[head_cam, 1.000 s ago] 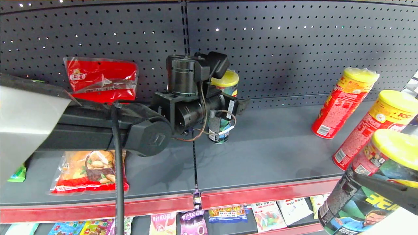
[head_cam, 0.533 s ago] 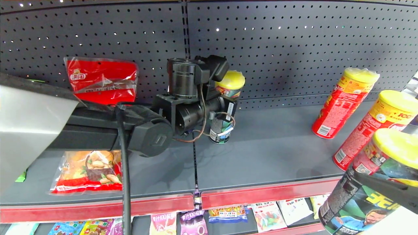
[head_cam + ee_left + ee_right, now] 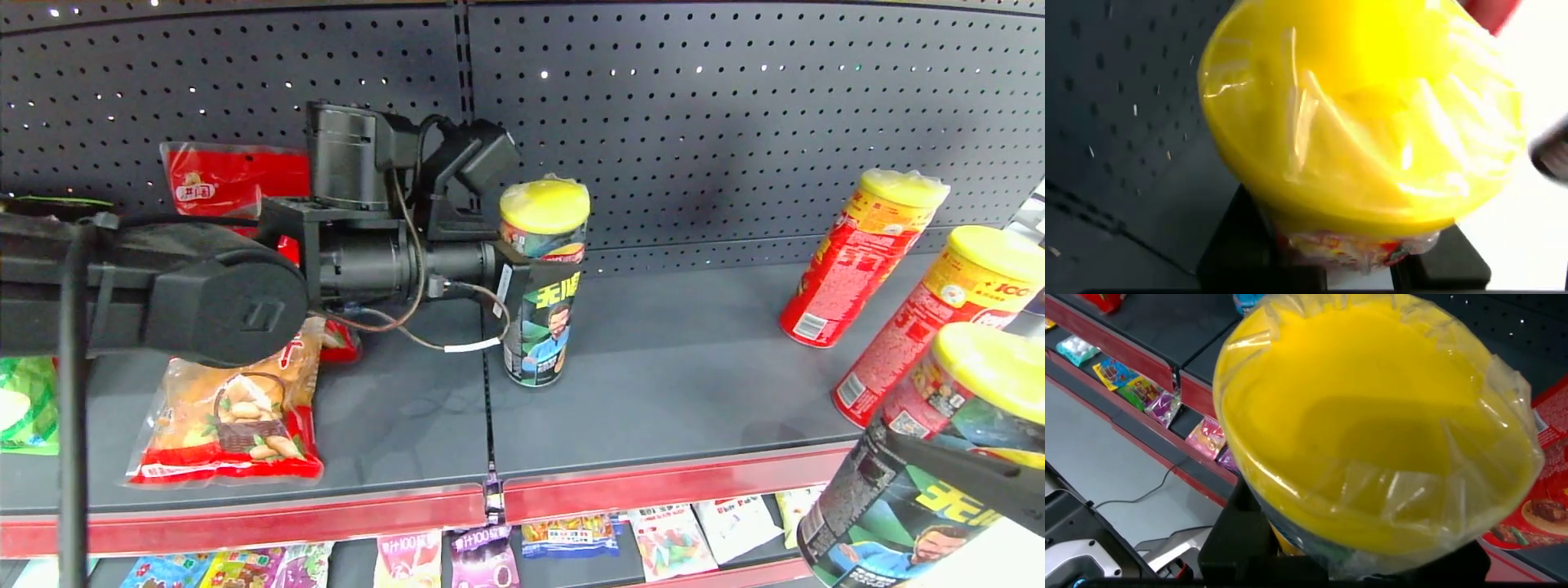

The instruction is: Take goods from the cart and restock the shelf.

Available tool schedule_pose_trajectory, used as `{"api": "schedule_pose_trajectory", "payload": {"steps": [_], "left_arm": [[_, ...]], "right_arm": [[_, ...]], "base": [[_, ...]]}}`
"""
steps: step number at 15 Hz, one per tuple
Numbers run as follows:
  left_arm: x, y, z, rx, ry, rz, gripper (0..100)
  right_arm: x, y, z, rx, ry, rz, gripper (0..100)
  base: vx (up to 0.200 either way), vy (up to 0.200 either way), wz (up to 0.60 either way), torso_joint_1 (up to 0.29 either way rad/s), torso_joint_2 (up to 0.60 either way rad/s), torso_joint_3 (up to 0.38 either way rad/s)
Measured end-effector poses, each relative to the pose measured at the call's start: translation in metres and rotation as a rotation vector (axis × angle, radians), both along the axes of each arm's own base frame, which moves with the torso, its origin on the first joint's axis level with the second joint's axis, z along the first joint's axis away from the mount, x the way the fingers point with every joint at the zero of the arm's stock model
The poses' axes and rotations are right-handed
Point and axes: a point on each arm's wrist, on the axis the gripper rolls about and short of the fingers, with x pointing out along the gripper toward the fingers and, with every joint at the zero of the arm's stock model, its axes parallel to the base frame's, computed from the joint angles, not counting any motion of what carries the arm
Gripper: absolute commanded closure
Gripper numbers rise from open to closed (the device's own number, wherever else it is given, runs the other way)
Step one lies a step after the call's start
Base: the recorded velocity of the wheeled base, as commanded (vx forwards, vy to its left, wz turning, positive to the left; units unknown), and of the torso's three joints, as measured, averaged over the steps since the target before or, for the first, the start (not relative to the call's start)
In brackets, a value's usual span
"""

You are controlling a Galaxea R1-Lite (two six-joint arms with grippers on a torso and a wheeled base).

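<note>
Head view shows the left gripper (image 3: 535,273) shut tight on the green chip can (image 3: 540,347), with its fingers on the can's sides just under the yellow lid. The left wrist view shows the same thing: a black finger (image 3: 1237,245) sits at each side below the lid. A second ago this arm was more to the right and the can was farther back. Half a second ago the can was tipped. Now the arm has moved left and toward the front, and the can stands straight up. Its bottom looks like it is on the shelf (image 3: 669,384), but I cannot be sure it touches. I think the can has only just been gripped, and bringing it further toward the shelf front comes next. The right gripper (image 3: 967,478) has not moved. It is closed on a second green chip can (image 3: 898,490), held out in front of the shelf and low on the right, so that one is not yet put away. Close by on the left of the first can lies a peanut bag (image 3: 229,416). On the right there is lots of bare shelf before the leaning red chip cans (image 3: 857,253). The pegboard wall (image 3: 735,122) is behind, and the red front strip (image 3: 669,482) is a little way off.
</note>
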Motion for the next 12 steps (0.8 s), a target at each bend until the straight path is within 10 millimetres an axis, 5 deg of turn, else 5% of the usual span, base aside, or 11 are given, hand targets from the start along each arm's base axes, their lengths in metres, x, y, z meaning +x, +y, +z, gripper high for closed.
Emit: {"api": "schedule_pose_trajectory", "payload": {"steps": [3,12], "left_arm": [[-0.008,0.008,0.01,0.007,-0.068,-0.093,100],[-0.026,0.027,-0.004,-0.027,0.021,-0.381,100]], "right_arm": [[0.0,0.0,0.0,0.0,0.001,0.0,100],[0.0,0.0,0.005,0.006,-0.015,-0.006,100]], "base": [[0.0,0.0,0.0,0.0,0.0,0.0],[0.0,0.0,0.0,0.0,0.0,0.0]]}}
